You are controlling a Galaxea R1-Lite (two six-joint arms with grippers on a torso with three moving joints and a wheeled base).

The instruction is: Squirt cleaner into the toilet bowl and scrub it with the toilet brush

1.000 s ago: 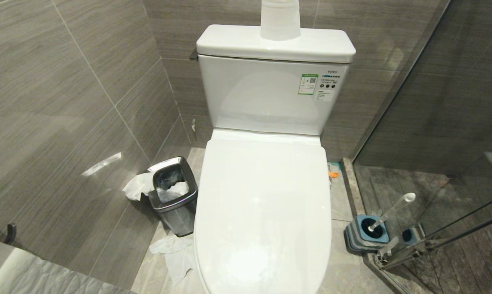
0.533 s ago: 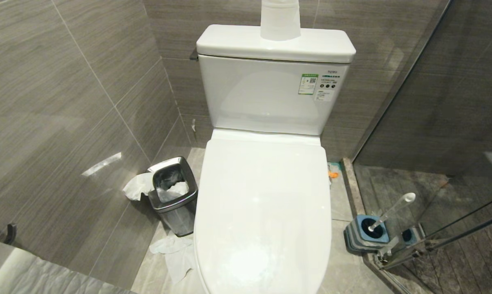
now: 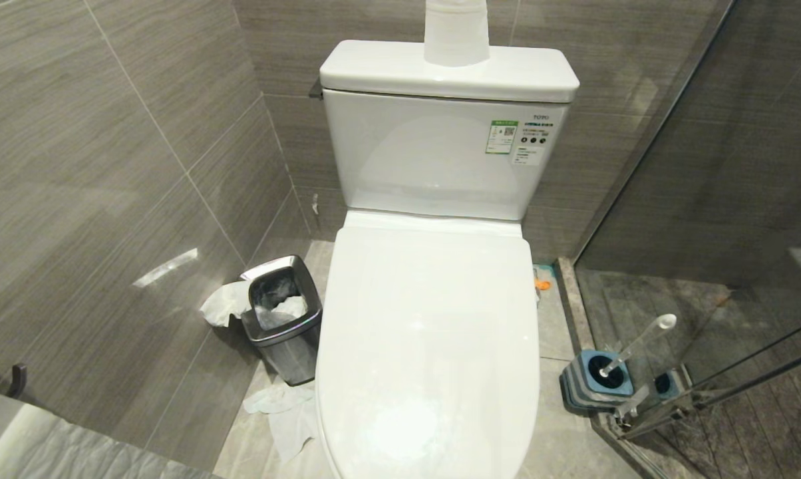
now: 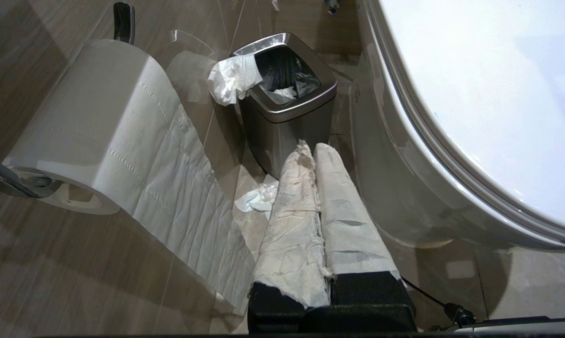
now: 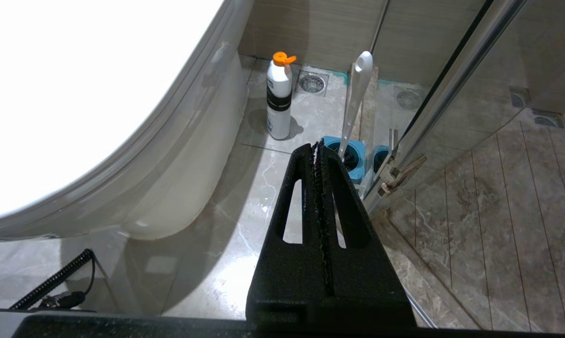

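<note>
The white toilet [image 3: 427, 332] has its lid down, so the toilet bowl's inside is hidden; its outer wall [image 4: 390, 188] shows beside my left gripper [image 4: 313, 148], which is shut, empty, with paper-wrapped fingers. The toilet brush [image 3: 640, 342] leans in its blue-and-grey holder [image 3: 597, 379] on the floor right of the toilet. My right gripper [image 5: 316, 148] is shut and empty, low over the floor, short of the brush handle [image 5: 355, 94] and holder [image 5: 353, 157]. A white bottle with an orange cap [image 5: 279, 96] stands by the toilet base. The cleaner itself is in view.
A steel waste bin [image 3: 284, 319] with tissue stands left of the toilet, and loose tissue [image 3: 284, 412] lies on the floor. A paper roll [image 4: 90, 126] hangs on the left wall. A glass shower door [image 3: 740, 266] closes off the right side.
</note>
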